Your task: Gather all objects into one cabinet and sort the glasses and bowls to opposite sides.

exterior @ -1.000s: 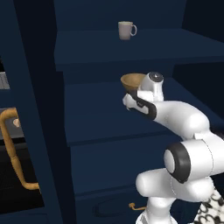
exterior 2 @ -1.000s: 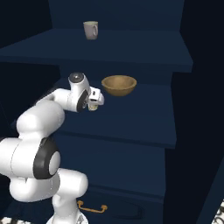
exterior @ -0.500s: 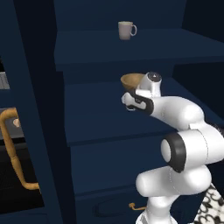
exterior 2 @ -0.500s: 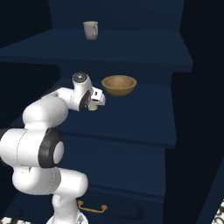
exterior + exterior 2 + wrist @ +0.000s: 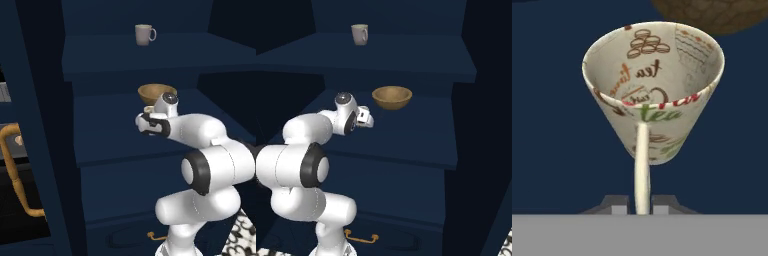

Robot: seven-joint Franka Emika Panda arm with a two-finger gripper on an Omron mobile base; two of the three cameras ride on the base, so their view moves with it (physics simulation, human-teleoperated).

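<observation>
Pinching the handle of the cream cup between nearly closed jaws, the tool (image 5: 641,204) holds it over the cabinet's middle shelf (image 5: 406,135), wooden bowl (image 5: 392,97) just beyond.

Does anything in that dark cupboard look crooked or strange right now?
Nothing looks spilled or broken. The mug stands upright on the upper shelf and the wooden bowl sits level on the shelf below. The hand pinches the handle of a printed cream cup beside the bowl.
</observation>
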